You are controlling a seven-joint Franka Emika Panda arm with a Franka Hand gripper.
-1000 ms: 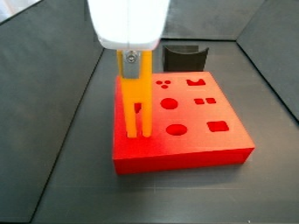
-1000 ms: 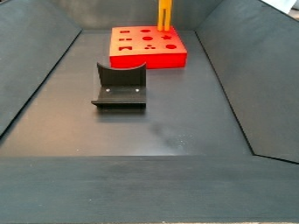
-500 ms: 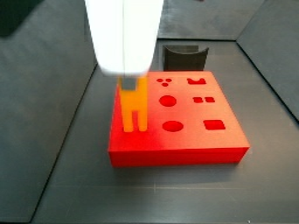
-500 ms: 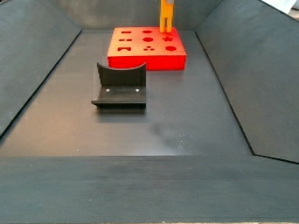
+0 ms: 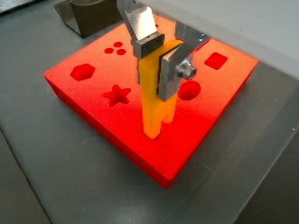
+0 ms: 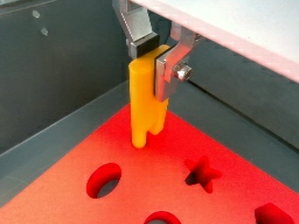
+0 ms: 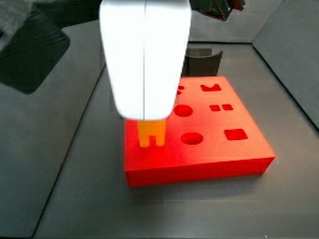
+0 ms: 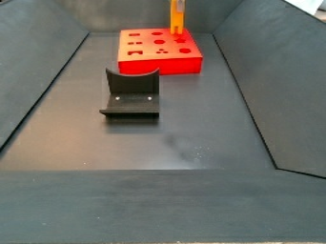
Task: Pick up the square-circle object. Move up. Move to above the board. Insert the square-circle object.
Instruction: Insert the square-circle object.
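The hand [image 5: 160, 59] hangs over the large flat red board with darker cut-outs [image 5: 216, 105], its silver fingers [image 6: 136, 37] clamped on the top of the long thin orange-yellow bar [image 5: 156, 96], which stands upright with its two short prongs [image 6: 145, 136] at the board's surface near one long edge. In a side view the board [image 8: 144, 63] lies at the tabletop's far end. The dark grey L-shaped fixture [image 8: 130, 93] stands well apart nearer the middle, with bare dark tabletop [image 8: 166, 143] all around.

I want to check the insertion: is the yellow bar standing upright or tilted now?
Upright. The pincer holds the yellow bar vertical over the red board, prongs pointing down at it. Whether the prongs are already in a hole, I cannot tell.
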